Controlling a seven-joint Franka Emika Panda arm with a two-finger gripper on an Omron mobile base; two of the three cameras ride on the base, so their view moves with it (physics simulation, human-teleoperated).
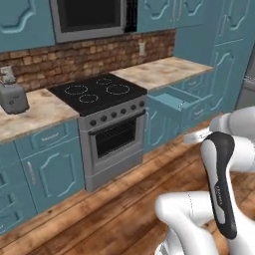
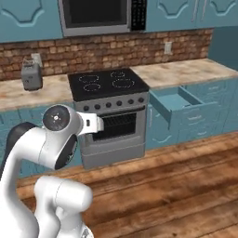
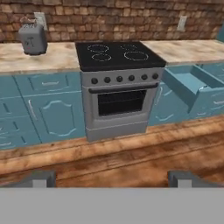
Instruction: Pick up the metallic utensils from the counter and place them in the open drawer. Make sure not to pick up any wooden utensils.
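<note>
Across the wood floor: the kitchen run was faced from well back.
Drawer: the shallow teal-blue open drawer (image 3: 188, 85) was seen pulled out just right of the black-topped steel stove (image 3: 116, 83).
Counter: the beige marble-patterned counter (image 2: 186, 72) was viewed; utensils on it could not be made out.
Gripper: the two-finger gripper (image 3: 113, 177) was spread wide, nothing held.
Arm: folded high, hand levelled at the stove.
Step advice: the base is judged best brought nearer until silver is told from wood.

The open drawer (image 3: 188, 85) juts right of the stove (image 3: 116, 83); toaster (image 3: 33, 38) left.
</note>
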